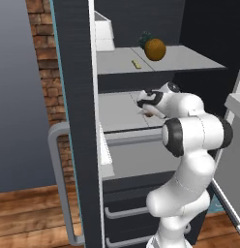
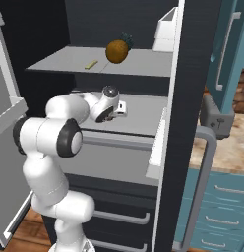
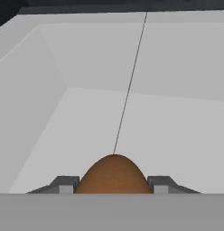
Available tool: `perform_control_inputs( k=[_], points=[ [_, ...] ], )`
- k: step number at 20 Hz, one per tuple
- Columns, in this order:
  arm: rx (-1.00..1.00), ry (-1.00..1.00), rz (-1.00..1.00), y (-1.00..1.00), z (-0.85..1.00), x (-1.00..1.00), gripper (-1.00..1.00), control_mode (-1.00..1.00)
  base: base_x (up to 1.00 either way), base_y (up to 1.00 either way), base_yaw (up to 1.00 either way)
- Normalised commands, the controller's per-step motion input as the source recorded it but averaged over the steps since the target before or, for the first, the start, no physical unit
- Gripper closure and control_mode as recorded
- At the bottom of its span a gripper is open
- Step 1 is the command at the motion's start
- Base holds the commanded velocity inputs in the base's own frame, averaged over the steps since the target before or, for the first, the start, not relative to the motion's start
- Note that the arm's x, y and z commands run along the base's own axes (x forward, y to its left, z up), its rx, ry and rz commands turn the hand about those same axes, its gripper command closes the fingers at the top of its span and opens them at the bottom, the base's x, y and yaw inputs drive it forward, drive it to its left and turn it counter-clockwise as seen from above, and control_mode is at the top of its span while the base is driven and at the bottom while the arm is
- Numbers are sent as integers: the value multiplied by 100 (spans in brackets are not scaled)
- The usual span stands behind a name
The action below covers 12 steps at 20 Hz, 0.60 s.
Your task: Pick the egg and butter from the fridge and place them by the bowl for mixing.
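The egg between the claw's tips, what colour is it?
Brown; the egg shows best in the hand view.

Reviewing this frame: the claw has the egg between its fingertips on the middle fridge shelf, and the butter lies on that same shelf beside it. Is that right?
Not quite. The butter lies on the upper shelf, near the orange fruit, not on the middle shelf; the left base view shows it. The rest holds: in the hand view the egg sits between the claw fingertips.

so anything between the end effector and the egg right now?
Nothing visible. In the hand view the egg sits directly between the end effector's two fingertips, on the pale grey fridge shelf. Whether the pads already touch it can't be told.
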Motion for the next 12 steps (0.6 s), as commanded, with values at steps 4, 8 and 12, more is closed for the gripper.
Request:
perform_control_inputs(
  k=[4,8,12],
  points=[
    [-8,2,1,0,65,-56,100,-100,0,0,0],
    [-2,14,-1,3,56,-59,100,-100,0,0,0],
    [0,10,-6,6,38,-63,100,-100,0,0,0]
  ],
)
